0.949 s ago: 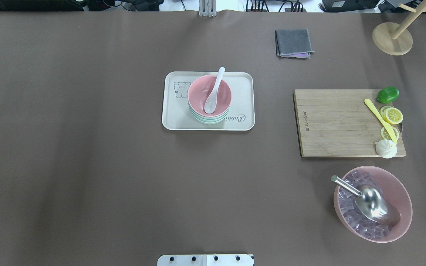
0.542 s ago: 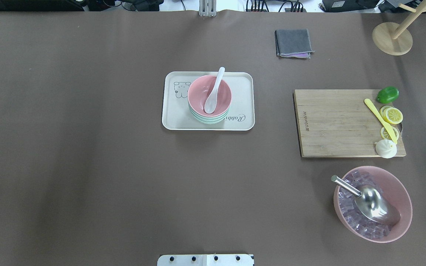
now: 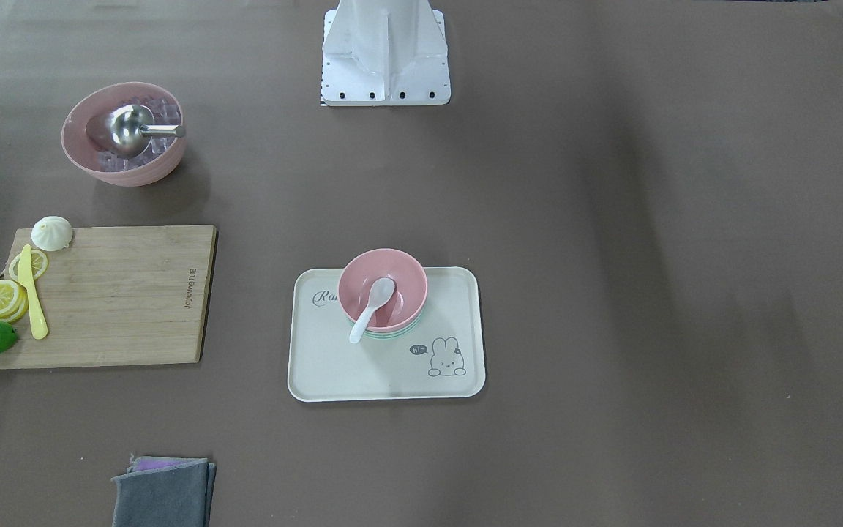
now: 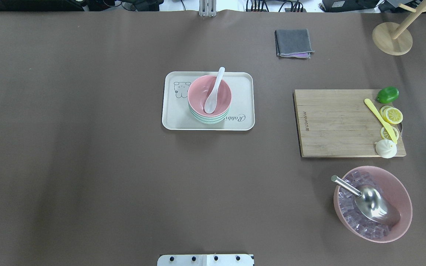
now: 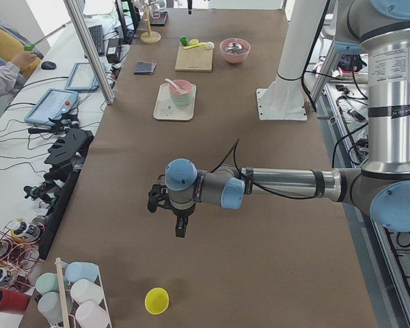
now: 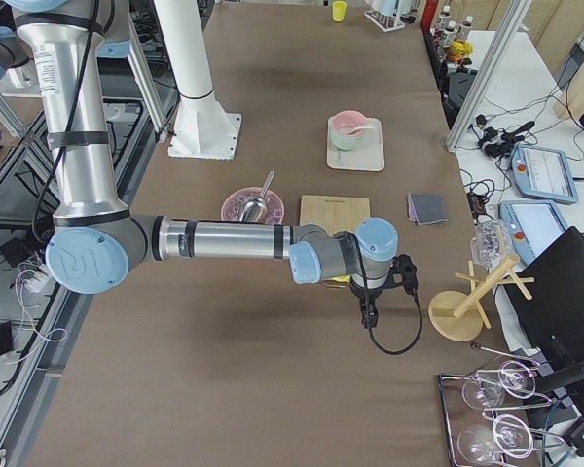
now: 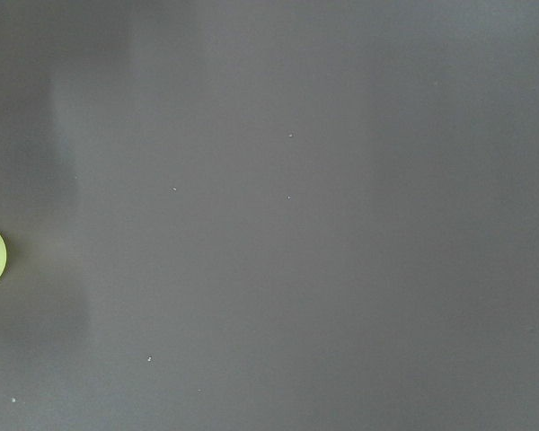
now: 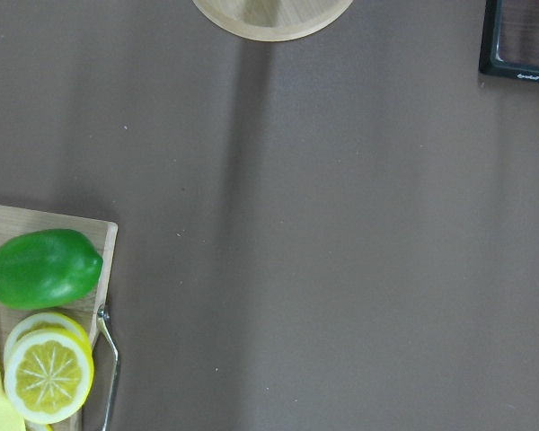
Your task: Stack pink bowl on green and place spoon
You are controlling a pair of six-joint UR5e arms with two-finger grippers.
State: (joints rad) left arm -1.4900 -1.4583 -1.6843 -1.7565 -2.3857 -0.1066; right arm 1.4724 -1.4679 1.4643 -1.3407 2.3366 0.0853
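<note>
A pink bowl (image 4: 209,94) sits stacked on a green bowl (image 4: 208,120) on a cream tray (image 4: 240,83) at the table's middle. A white spoon (image 4: 213,96) lies in the pink bowl, its handle over the far rim. The stack also shows in the front-facing view (image 3: 399,282). My left gripper (image 5: 180,229) shows only in the exterior left view, far from the tray, above bare table. My right gripper (image 6: 370,316) shows only in the exterior right view, beyond the cutting board's end. I cannot tell whether either is open or shut.
A wooden cutting board (image 4: 338,122) with lemon slices, a lime, a yellow knife and a bun lies right of the tray. A large pink bowl of ice cubes with a metal scoop (image 4: 374,203), a grey cloth (image 4: 293,43), a wooden stand (image 4: 392,38) and a yellow cup (image 5: 156,301) are around.
</note>
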